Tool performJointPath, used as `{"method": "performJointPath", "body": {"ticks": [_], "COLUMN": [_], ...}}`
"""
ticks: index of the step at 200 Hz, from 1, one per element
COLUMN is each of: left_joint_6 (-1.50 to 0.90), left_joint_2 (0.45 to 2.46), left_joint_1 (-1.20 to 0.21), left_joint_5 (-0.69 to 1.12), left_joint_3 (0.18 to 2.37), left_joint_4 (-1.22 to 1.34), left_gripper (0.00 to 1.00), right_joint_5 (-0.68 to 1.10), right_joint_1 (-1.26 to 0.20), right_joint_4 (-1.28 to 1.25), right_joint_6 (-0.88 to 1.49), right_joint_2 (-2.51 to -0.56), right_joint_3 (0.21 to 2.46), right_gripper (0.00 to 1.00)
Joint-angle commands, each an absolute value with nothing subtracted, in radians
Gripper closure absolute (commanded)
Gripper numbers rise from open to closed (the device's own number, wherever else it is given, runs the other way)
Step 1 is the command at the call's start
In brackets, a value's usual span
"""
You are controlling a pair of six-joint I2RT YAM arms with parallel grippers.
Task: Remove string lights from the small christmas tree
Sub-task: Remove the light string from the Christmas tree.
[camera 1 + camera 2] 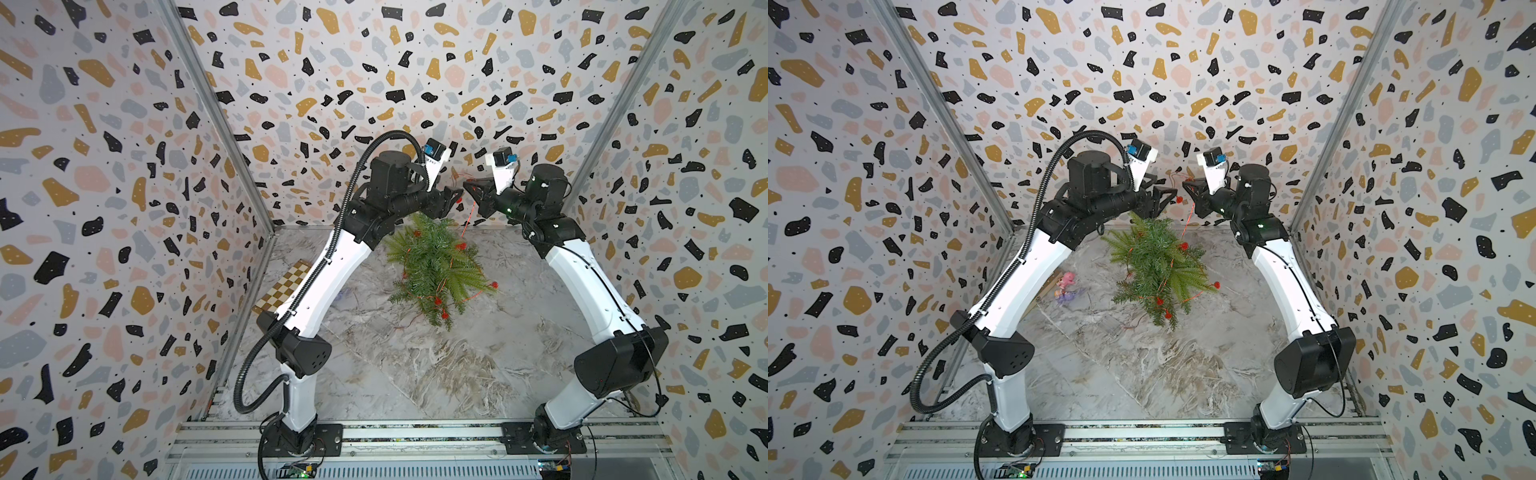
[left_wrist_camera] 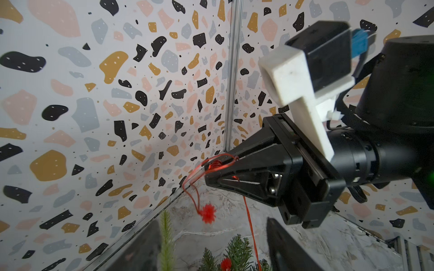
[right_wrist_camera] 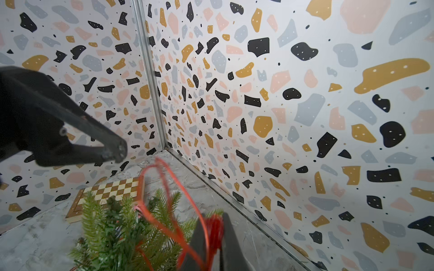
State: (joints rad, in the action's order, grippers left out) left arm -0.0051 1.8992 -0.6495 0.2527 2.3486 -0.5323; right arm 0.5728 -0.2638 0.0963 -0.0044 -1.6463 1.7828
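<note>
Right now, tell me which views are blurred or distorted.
Both top views: evenly lit and sharp, but wide-angle bending splays the wall seams. Left wrist view: the right gripper is fairly crisp, a red bulb slightly soft. Right wrist view: the string lights near the lens smear; the walls are sharp.

Left arm (image 1: 332, 270) and right arm (image 1: 582, 282) rise from bases at the near edge, bend at the elbows and lean inward toward the far wall; both wrists lie roughly level, pointing at each other; left gripper (image 1: 456, 194) faces right, jaws spread wide; right gripper (image 1: 466, 185) faces left, jaws pinched together on the wire (image 2: 215, 164); the two gripper tips sit just apart, raised high at the far middle.
</note>
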Motion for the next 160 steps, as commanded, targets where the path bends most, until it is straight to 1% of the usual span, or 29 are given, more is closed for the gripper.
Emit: {"method": "performJointPath", "body": {"ticks": [1,24,55,71,79,105,124,160], "left_joint_6": [-0.018,-0.018,-0.075,-0.138,-0.174,-0.296,-0.314,-0.297], "left_joint_2": [1.767,1.605,1.355,1.220,1.154,0.951,0.905,0.900], "left_joint_1": [-0.653,-0.653,-0.637,-0.634,-0.635,-0.635,-0.635,-0.635], "left_joint_5": [0.190,0.132,0.033,0.047,0.052,0.118,0.145,0.171], "left_joint_3": [2.263,2.057,1.727,1.526,1.432,1.125,1.045,1.014], "left_joint_4": [-0.562,-0.595,-0.659,-0.644,-0.632,-0.483,-0.484,-0.459], "left_gripper": [0.18,0.17,0.19,0.20,0.23,0.26,0.26,0.26], "right_joint_5": [0.584,0.562,0.532,0.525,0.515,0.476,0.459,0.417], "right_joint_1": [-0.269,-0.268,-0.268,-0.268,-0.269,-0.269,-0.269,-0.271], "right_joint_4": [0.071,0.079,0.089,0.090,0.090,0.102,0.119,0.161], "right_joint_6": [0.019,0.023,0.039,0.047,0.047,0.059,0.077,0.104], "right_joint_2": [-1.594,-1.581,-1.547,-1.523,-1.510,-1.489,-1.484,-1.461], "right_joint_3": [1.789,1.778,1.745,1.716,1.704,1.677,1.680,1.680], "right_gripper": [1.00,1.00,1.00,1.00,1.00,1.00,1.00,1.00]}}
